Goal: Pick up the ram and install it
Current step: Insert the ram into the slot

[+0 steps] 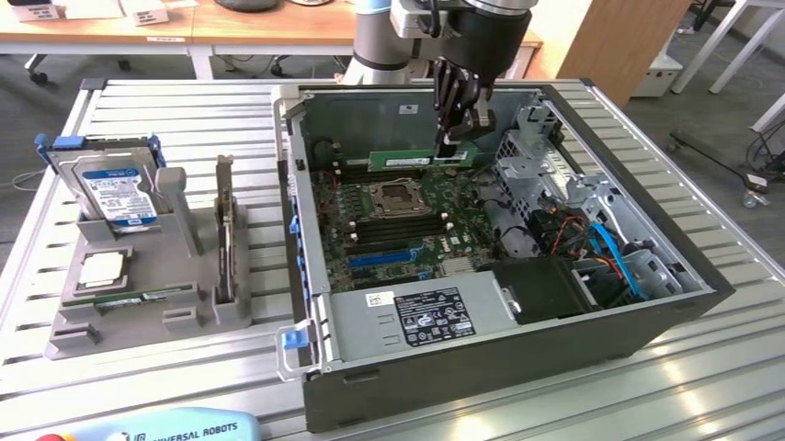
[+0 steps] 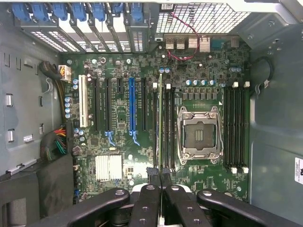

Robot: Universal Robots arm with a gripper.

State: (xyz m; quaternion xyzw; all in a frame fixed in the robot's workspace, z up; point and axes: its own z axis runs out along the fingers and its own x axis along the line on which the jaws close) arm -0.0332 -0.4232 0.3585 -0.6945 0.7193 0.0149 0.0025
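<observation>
The ram (image 1: pixel 411 159), a thin green stick, hangs level inside the open computer case (image 1: pixel 687 303), above the motherboard (image 1: pixel 368 220). My gripper (image 1: pixel 455 147) is shut on its end at the exterior view's right. In the wrist view the ram (image 2: pixel 160 123) is seen edge-on as a thin line running away from my black fingers (image 2: pixel 149 198). There it lies along the bank of memory slots (image 2: pixel 168 127) between the processor socket (image 2: pixel 200 135) and the blue expansion slot (image 2: pixel 132 109). Whether it touches a slot I cannot tell.
A second bank of memory slots (image 2: pixel 235 127) lies on the socket's other side. A drive cage (image 1: pixel 540 156) and cables (image 1: pixel 608 248) crowd the case at the exterior view's right. On the left, a grey holder (image 1: pixel 73 335) carries a hard drive (image 1: pixel 117 188), a silver chip (image 1: pixel 105 266) and a dark card (image 1: pixel 224 239).
</observation>
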